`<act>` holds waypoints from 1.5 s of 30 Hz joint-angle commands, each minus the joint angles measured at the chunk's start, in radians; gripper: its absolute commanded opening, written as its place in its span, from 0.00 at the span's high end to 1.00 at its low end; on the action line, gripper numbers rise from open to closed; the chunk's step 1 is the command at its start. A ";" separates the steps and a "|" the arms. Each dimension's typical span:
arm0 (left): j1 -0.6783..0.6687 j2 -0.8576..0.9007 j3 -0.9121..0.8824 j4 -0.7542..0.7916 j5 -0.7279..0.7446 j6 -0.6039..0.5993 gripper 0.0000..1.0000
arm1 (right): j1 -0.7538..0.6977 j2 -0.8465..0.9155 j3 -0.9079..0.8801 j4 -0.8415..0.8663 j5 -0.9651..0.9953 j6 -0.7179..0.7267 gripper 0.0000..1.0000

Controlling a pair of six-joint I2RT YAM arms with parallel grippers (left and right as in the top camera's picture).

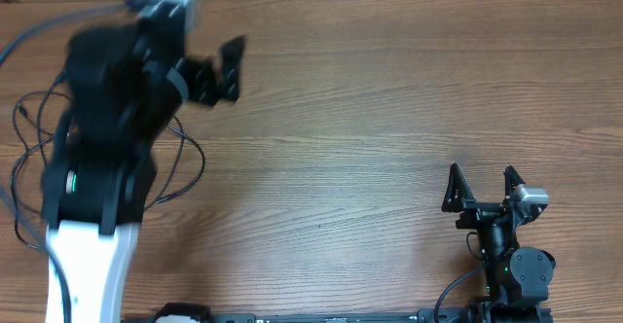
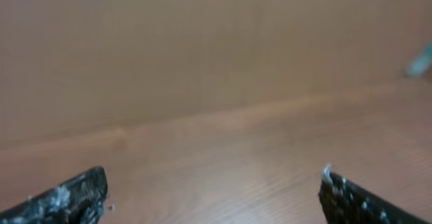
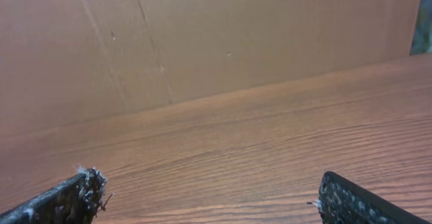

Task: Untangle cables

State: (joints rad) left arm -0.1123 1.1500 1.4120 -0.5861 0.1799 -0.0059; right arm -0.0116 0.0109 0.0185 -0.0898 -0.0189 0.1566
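Note:
In the overhead view the cables lie as thin black loops on the wooden table at the left. One loop [image 1: 196, 163] shows to the right of my left arm and more loops [image 1: 23, 162] show to its left. The arm hides the middle of them. My left gripper [image 1: 220, 70] is open and empty above the far left of the table, beyond the cables, and looks blurred. In the left wrist view its fingers [image 2: 214, 197] are wide apart over bare wood. My right gripper [image 1: 481, 183] is open and empty at the near right, far from the cables; its wrist view [image 3: 209, 198] shows only wood and the cardboard wall.
A brown cardboard wall [image 3: 223, 35] stands along the table's far edge. A thicker grey wire [image 1: 49, 21] runs from the left arm's camera toward the top left corner. The right arm's base [image 1: 521, 274] sits at the near edge.

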 commanded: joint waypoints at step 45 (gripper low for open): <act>0.171 -1.145 -1.403 0.501 -0.162 0.148 0.00 | 0.006 -0.008 -0.010 0.006 0.000 0.004 0.00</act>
State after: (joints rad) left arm 0.0544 0.0151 0.0174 -0.0887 0.0280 0.1570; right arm -0.0116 0.0109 0.0185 -0.0898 -0.0196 0.1570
